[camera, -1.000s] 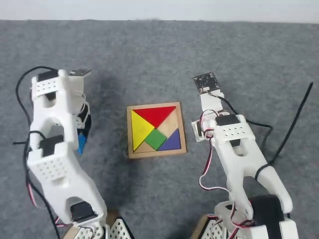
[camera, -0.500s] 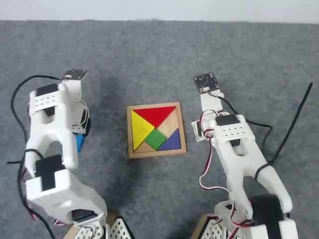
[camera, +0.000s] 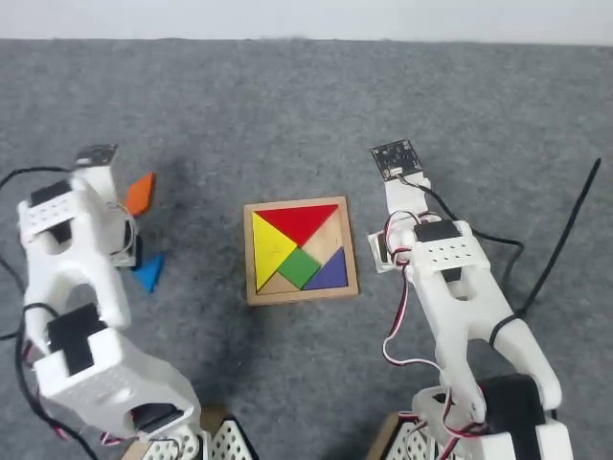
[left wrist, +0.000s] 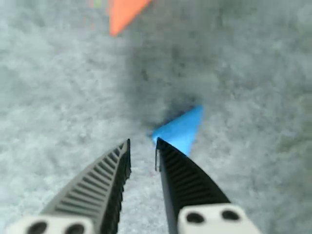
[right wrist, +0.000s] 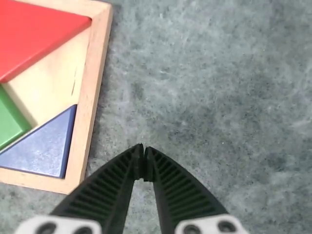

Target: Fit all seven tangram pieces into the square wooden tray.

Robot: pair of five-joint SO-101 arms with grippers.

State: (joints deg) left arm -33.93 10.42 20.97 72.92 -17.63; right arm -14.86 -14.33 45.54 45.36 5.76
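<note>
The square wooden tray [camera: 352,251] lies mid-table and holds a red triangle [camera: 302,221], a yellow triangle [camera: 266,246], a green square [camera: 300,267] and a purple triangle [camera: 329,272]. Bare wood shows in two gaps. A blue triangle [camera: 148,271] and an orange piece [camera: 141,193] lie on the carpet to the left. My left gripper [left wrist: 143,144] is slightly open just short of the blue triangle [left wrist: 180,131], with nothing between its fingers. The orange piece [left wrist: 124,12] lies farther off. My right gripper [right wrist: 143,148] is shut and empty over the carpet beside the tray's right rim [right wrist: 92,92].
Grey carpet covers the table. The left arm [camera: 72,259] stands along the left side and the right arm [camera: 450,278] to the right of the tray. Black cables trail at both outer edges.
The left arm has swung to the left, uncovering the orange piece and the whole blue triangle. The right arm and the tray have not moved.
</note>
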